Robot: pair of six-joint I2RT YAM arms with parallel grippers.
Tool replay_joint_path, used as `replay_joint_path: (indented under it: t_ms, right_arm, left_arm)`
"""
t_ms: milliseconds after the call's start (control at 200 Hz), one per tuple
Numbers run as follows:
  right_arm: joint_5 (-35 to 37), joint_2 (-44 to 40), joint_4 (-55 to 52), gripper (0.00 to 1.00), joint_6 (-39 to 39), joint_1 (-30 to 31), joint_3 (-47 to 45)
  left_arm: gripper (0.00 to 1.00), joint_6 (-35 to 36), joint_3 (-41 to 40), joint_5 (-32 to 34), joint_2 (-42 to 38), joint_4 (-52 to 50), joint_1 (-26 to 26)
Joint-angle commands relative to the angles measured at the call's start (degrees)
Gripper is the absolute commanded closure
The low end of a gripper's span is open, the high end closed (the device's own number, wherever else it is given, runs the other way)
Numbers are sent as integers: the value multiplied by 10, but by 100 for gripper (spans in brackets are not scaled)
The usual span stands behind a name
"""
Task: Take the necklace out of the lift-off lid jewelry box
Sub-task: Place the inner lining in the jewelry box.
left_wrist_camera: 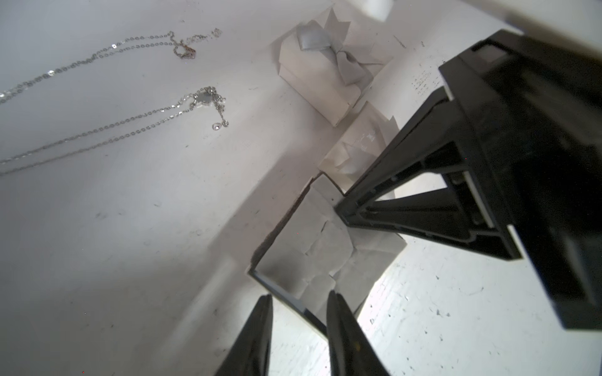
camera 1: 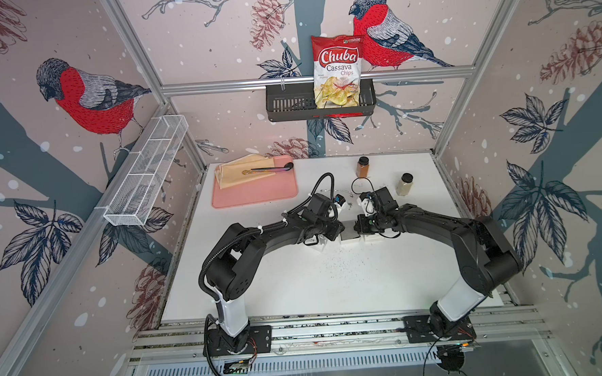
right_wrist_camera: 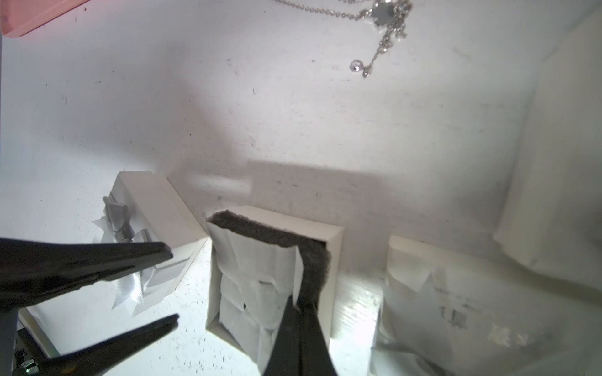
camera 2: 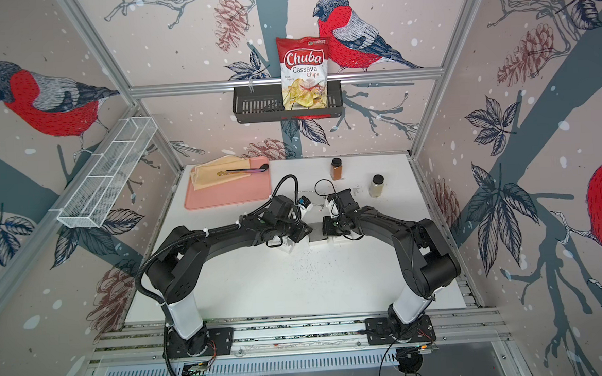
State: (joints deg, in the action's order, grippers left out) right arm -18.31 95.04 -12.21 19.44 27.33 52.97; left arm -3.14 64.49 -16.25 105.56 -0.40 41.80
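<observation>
The silver necklace (left_wrist_camera: 203, 97) lies spread on the white table beyond the box, its pendant also in the right wrist view (right_wrist_camera: 384, 13). The white jewelry box (right_wrist_camera: 270, 276) stands open between both arms (camera 1: 349, 235), showing crumpled white paper and dark foam (right_wrist_camera: 277, 234). Its lid with a grey bow (left_wrist_camera: 321, 75) rests beside it on the table. My left gripper (left_wrist_camera: 299, 298) is open next to the box's near corner and holds nothing. The tips of my shut right gripper (right_wrist_camera: 301, 306) are inside the box, against the foam by one wall.
A clear packet and white papers (right_wrist_camera: 439, 293) lie right of the box. Farther back stand two spice jars (camera 1: 363, 167) (camera 1: 405, 184) and a pink tray (camera 1: 254, 195) with cloth and a spoon. A black basket (camera 1: 288, 104) with a chips bag hangs on the back wall.
</observation>
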Motion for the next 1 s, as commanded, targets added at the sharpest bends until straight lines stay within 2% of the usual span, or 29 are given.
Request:
replay_joint_path:
  t_ms: [0,520,710,820,916,996]
  right_arm:
    - [21,1,8,96,6,5,3]
    - [17,23,2,91,4,35,20]
    - [36,29,-13,90,6,41,30]
    - [66,25,-32,79,6,43,37]
    - [102,9,-59,61,2,48,50]
    - [125,-1,-79,54,-4,51,60]
  left_arm:
    - [67,-6,-2,1,5,-17,0]
    - [67,-25,-4,-31,32,4,0]
    - [68,-28,-9,-38,33,11,0]
    - [68,-29,-16,-33,27,11,-5]
    - [68,-31,-24,-29,17,13,-12]
    - [68,-30,-29,-30,10,13,-18]
